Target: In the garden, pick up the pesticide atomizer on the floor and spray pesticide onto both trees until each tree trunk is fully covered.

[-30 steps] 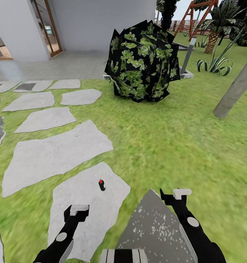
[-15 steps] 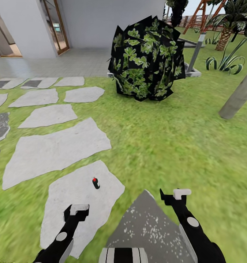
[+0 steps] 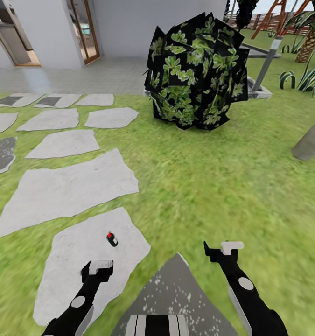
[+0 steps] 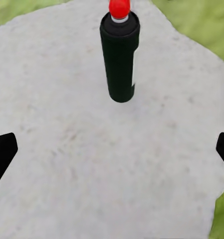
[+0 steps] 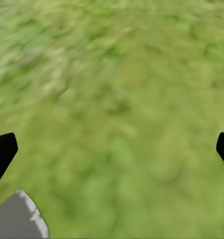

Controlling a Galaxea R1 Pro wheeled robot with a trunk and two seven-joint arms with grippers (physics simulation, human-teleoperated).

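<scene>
A pesticide atomizer (image 3: 112, 239), black with a red cap, stands on a grey paving stone (image 3: 78, 266) in the garden lawn (image 3: 213, 186), toward the stone's far edge and just ahead of the robot's left pincer (image 3: 97, 269). From the left wrist, the bottle (image 4: 120, 52) shows a pale strip down one side; no writing on it can be read. The left pincer's fingers sit wide apart, gripping nothing, their dark tips at either edge of the wrist picture. The right pincer (image 3: 222, 249), likewise wide and empty, hangs over bare grass (image 5: 117, 109). A dark leafy bush (image 3: 197, 72) stands beyond, before a white house (image 3: 124, 23), and a tree trunk (image 3: 310, 142) rises at the lawn's right.
</scene>
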